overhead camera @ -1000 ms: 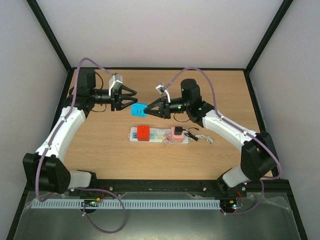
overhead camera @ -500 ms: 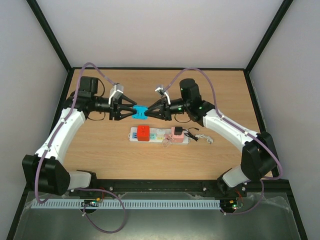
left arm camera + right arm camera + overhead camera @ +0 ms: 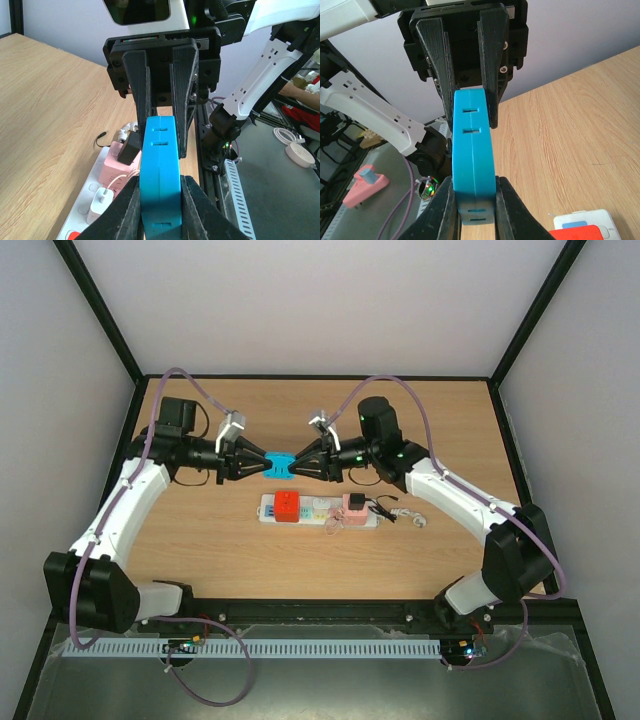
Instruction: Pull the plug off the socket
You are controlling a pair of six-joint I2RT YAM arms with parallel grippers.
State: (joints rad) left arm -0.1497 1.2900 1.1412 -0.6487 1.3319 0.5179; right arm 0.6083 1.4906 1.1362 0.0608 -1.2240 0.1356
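One blue plug (image 3: 280, 464) pinched from opposite ends by left gripper (image 3: 263, 463) and right gripper (image 3: 298, 463), just behind the one socket (image 3: 318, 509). Socket sitting mid table (image 3: 200, 540), well off every edge, carrying three more: red plug (image 3: 288, 506), white plug, pink plug (image 3: 354, 507).

Your left arm (image 3: 125, 505) and right arm (image 3: 450, 495) bend inward, wrists level. Your left gripper (image 3: 259, 462) and right gripper (image 3: 303, 464) face each other, both clamped on one blue plug (image 3: 281, 464) in midair.
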